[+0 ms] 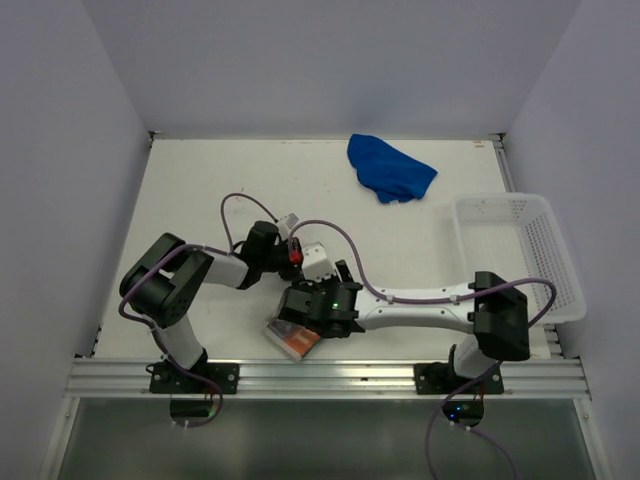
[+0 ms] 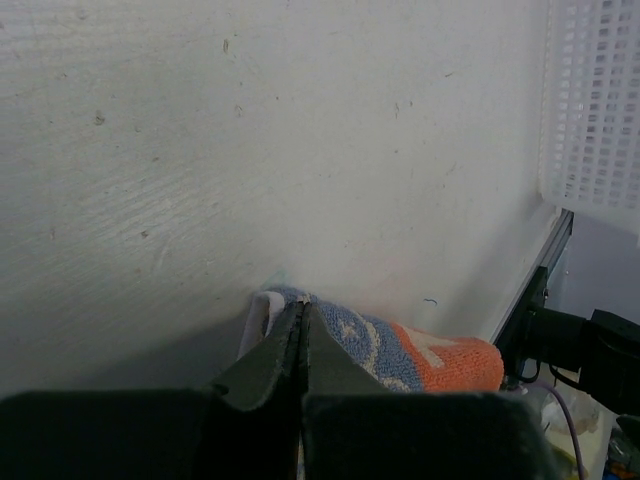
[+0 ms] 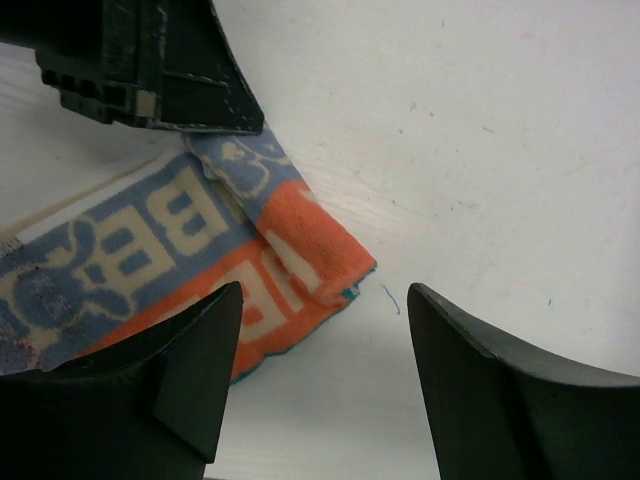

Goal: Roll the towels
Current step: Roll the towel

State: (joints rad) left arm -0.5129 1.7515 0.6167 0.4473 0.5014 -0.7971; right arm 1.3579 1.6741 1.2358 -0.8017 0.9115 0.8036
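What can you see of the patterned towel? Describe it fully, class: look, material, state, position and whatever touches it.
The patterned towel is a soft, looped cloth in orange, grey-blue and white with block lettering. It lies on the table near the front edge, one end folded over itself, not yet a full roll. The left fingers, shut, touch its edge. The right fingers stand open over its orange corner.
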